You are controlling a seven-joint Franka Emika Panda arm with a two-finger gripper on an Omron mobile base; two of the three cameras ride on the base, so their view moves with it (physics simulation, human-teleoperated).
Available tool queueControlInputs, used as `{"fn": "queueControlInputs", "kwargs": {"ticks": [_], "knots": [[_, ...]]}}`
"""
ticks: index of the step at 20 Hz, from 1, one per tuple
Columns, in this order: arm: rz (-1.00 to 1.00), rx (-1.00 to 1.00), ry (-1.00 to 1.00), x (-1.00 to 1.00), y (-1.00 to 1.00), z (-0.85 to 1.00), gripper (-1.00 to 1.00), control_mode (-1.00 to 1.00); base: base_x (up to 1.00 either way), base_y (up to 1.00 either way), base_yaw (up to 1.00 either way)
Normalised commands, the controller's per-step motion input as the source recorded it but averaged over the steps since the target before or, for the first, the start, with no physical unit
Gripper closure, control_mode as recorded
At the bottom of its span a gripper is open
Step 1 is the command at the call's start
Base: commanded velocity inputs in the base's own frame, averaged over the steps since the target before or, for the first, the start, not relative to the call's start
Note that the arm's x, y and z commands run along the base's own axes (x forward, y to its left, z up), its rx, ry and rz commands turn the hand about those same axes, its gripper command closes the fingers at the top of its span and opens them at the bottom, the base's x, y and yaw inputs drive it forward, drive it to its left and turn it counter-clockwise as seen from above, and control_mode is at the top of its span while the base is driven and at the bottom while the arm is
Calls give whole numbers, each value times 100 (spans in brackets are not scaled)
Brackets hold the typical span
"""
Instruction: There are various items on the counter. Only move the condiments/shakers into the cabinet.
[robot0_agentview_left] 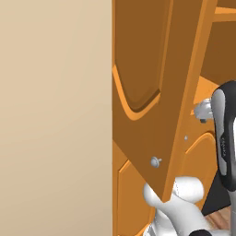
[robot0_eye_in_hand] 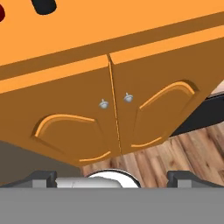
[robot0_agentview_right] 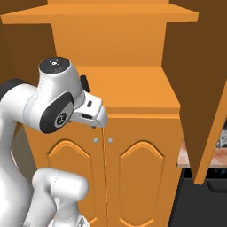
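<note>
The orange cabinet (robot0_agentview_right: 133, 88) has its upper doors swung wide and its two lower doors (robot0_eye_in_hand: 109, 113) shut. On its open shelf, at the top left of the hand view, stands a small black shaker (robot0_eye_in_hand: 43, 5). Beside it, a red sliver at the picture's edge (robot0_eye_in_hand: 1, 13) may be the ketchup bottle. My gripper (robot0_eye_in_hand: 113, 178) hangs in front of the cabinet, about level with the shelf. Its fingertips (robot0_eye_in_hand: 43, 177) are far apart with nothing between them, so it is open. In the right base view the gripper (robot0_agentview_right: 94, 119) sits at the shelf's front lip. A strip of reddish counter (robot0_agentview_right: 188, 157) shows at the right.
An open upper door (robot0_agentview_right: 199, 88) juts out on the right, and the other open door (robot0_agentview_left: 147, 92) stands close by on the left with its silver knob (robot0_agentview_left: 156, 161). A beige wall (robot0_agentview_left: 55, 115) is beyond it. Wooden floor (robot0_eye_in_hand: 175, 153) lies below the cabinet.
</note>
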Motion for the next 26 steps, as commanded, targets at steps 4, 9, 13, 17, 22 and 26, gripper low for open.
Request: {"fn": "queueControlInputs", "kwargs": {"ticks": [4,9,13,17,22,26], "knots": [[0,0,0,0,16,0,-100,-100,0,0,0],[0,0,0,2,2,-2,-100,-100,0,0,0],[0,0,0,0,0,-4,-100,100,-9,-3,0],[0,0,0,0,0,0,-100,100,-95,-59,-4],[0,0,0,0,0,0,-100,100,-100,-100,-12],[0,0,0,0,0,0,-100,100,-62,-100,-4]]}}
